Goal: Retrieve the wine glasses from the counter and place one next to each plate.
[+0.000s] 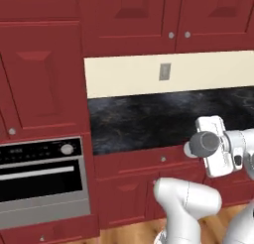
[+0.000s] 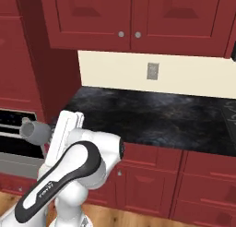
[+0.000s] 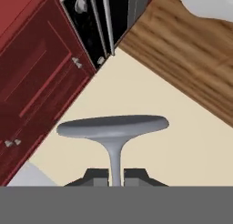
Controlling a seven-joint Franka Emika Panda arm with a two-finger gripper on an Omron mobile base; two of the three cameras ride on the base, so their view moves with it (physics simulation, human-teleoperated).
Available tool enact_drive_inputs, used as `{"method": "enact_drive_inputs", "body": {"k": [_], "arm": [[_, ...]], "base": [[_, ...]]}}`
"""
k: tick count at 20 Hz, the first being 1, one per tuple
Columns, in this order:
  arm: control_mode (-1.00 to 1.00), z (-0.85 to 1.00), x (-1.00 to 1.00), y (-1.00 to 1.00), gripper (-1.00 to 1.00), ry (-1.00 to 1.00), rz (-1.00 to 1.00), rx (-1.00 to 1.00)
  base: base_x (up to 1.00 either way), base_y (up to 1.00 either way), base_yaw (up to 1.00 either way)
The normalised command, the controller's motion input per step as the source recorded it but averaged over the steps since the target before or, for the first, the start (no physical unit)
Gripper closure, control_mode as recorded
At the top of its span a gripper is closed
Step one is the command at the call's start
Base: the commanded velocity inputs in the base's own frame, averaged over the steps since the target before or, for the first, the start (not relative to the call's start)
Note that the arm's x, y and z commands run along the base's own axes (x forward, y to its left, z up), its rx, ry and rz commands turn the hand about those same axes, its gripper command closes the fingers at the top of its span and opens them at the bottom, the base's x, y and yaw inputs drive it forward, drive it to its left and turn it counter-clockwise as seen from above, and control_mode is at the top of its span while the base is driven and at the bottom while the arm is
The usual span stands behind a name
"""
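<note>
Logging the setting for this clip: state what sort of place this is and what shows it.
A simulated home kitchen, most likely: dark red cabinets above a black marble-look counter with a cream backsplash, and a built-in oven with a control knob, over a wooden floor.

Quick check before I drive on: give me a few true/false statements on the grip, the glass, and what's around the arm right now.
1. The gripper is shut on the stem of a wine glass. True.
2. The glass's foot faces the hand camera. True.
3. Plates sit on the counter. False: the stretch of black counter in view carries no plates.
4. An oven stands left of the counter in the left base view. True.
5. The upper cabinet doors hang open. False: they are closed.
</note>
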Motion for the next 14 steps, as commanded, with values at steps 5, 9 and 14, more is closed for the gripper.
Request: {"method": "enact_drive_inputs", "body": {"k": [5, 9, 14], "arm": [[1.00, 0.00, 0.00, 0.00, 1.00, 0.00, 0.00, 0.00], [1.00, 0.00, 0.00, 0.00, 1.00, 0.00, 0.00, 0.00], [1.00, 0.00, 0.00, 0.00, 1.00, 0.00, 0.00, 0.00]], "base": [[-0.49, 0.93, 0.42], [0.00, 0.39, 0.83], [0.00, 0.00, 1.00]]}}
